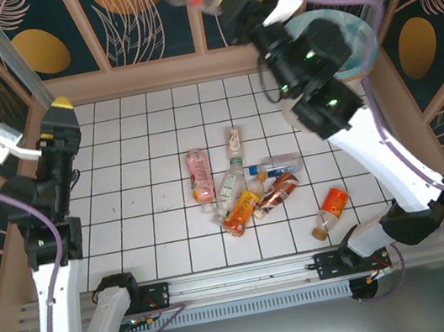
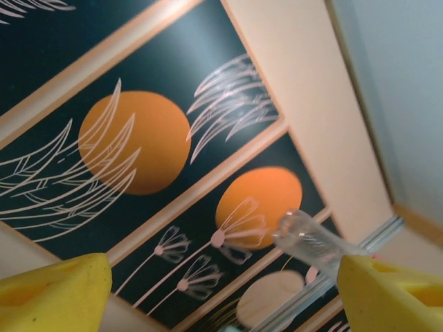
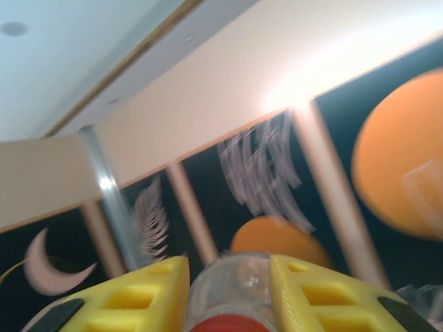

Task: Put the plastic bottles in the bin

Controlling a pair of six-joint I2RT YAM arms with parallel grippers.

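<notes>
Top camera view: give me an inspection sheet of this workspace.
Surface: white gridded table.
Job's things: about seven plastic bottles lying mid-table, one apart; bin far right, behind the right arm.
Clutter: nothing seen.
Grippers: left claw open, raised; right claw raised, shut on held bottle.
Cables: purple cables run along both arms.
Surroundings: dark patterned walls with wooden framing.

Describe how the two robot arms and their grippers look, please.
The left arm and right arm have white shells with black joint housings and a thin lilac cable each. Small green lights glow on the right arm. The left gripper and right gripper have blocky yellow fingers.
</notes>
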